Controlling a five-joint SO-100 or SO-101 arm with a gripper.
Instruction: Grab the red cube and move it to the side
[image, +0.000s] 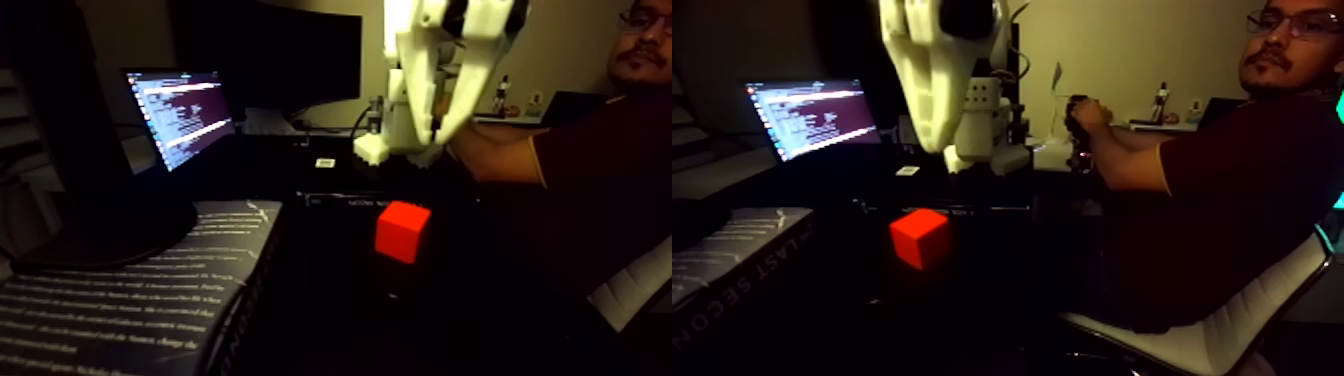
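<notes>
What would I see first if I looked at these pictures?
The bright red cube jumps out first, sitting alone on the dark table in the middle of each half of the fixed view. Right above it hangs the robot's big white hand, coming down from the top edge and not touching the cube. After that, the glowing laptop screen at the back left and a person seated on the right catch the eye.
</notes>
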